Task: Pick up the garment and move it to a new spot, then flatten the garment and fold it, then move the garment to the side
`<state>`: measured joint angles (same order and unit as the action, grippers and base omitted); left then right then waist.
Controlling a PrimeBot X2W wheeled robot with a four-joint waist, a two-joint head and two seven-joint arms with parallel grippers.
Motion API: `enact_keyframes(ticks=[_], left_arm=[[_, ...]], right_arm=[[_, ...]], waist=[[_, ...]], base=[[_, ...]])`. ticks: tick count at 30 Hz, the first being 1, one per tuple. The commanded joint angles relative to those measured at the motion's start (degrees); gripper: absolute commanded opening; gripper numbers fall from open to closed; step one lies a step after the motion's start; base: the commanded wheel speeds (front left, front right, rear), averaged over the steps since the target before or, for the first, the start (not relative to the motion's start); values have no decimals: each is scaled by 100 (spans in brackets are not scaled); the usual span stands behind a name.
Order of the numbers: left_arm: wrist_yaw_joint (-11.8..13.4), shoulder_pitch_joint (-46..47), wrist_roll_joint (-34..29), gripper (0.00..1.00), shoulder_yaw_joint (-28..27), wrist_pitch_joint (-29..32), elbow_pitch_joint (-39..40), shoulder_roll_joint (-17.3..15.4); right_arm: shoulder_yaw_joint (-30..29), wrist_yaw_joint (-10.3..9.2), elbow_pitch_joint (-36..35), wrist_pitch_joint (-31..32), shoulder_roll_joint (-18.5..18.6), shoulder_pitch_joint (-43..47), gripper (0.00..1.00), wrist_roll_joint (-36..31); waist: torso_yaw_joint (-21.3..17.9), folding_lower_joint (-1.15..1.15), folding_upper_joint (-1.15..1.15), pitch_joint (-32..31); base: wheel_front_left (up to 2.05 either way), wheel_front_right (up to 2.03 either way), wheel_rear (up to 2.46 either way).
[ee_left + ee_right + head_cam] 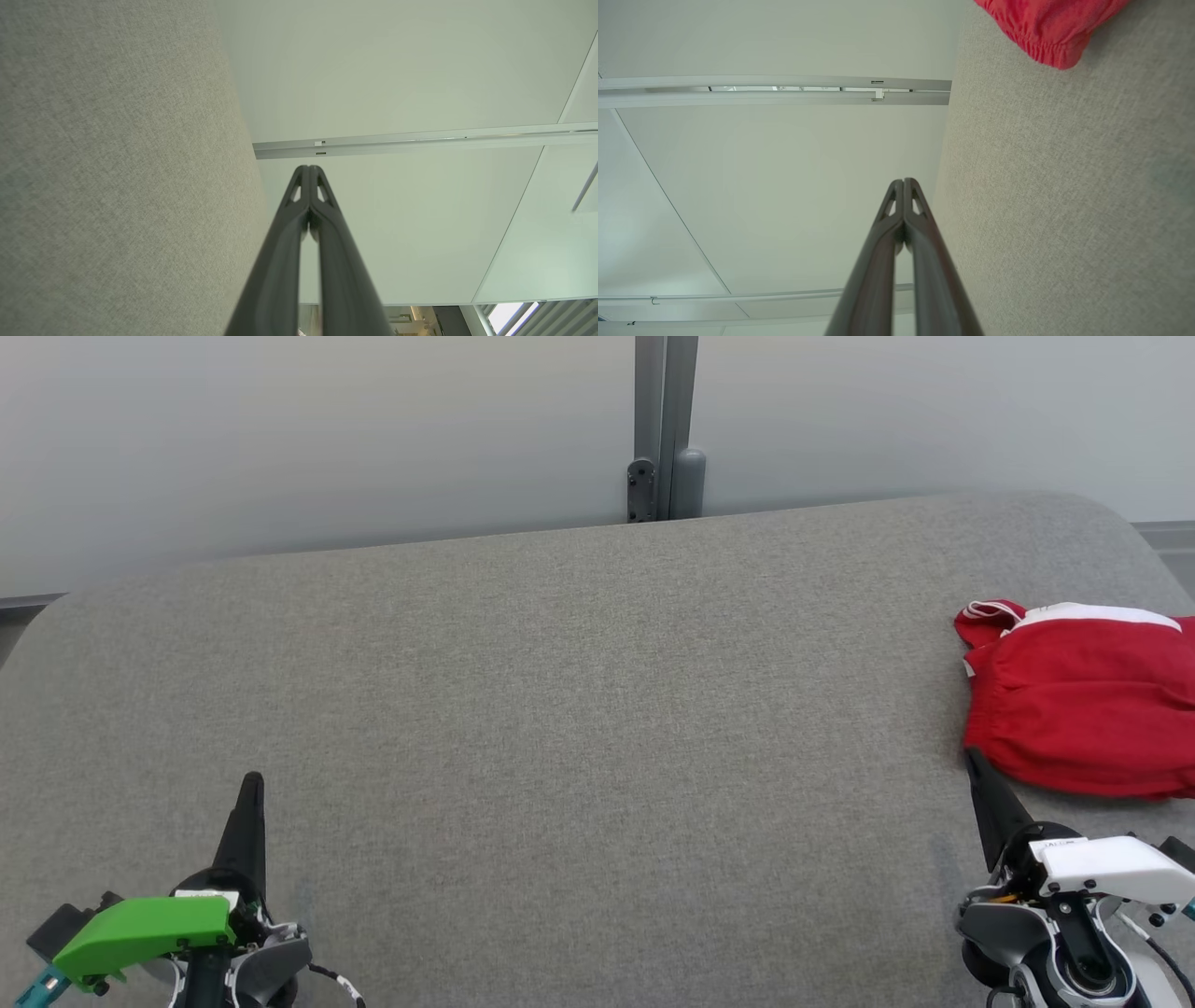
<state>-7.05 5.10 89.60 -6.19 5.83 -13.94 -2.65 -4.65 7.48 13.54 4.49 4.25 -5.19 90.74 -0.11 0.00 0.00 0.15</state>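
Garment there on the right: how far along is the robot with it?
The garment lies bundled at the right edge of the cushion: perhaps already folded and set aside, perhaps untouched; I cannot tell. Nothing is in hand: left gripper and right gripper are shut, empty. If untouched, every step remains.

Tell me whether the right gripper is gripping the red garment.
No, the right gripper is shut and empty, apart from the red garment.
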Motion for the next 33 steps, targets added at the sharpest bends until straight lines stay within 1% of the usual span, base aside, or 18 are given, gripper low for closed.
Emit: enact_keyframes(ticks=[1, 7, 33], left_arm=[[-40, 125, 125, 0, -29, 33, -3, -39], [-69, 173, 305, 0, -46, 93, -21, -39], [-65, 159, 285, 0, -44, 92, -16, -40]], right_arm=[[-24, 2, 19, 46, -9, -95, 0, 113], [-45, 2, 56, 104, -33, -132, 0, 318], [-89, 2, 56, 142, -61, -119, 0, 242]], waist=[[2, 0, 0, 1], [10, 0, 0, 3], [10, 0, 0, 3]], base=[[0, 0, 0], [0, 0, 0], [0, 0, 0]])
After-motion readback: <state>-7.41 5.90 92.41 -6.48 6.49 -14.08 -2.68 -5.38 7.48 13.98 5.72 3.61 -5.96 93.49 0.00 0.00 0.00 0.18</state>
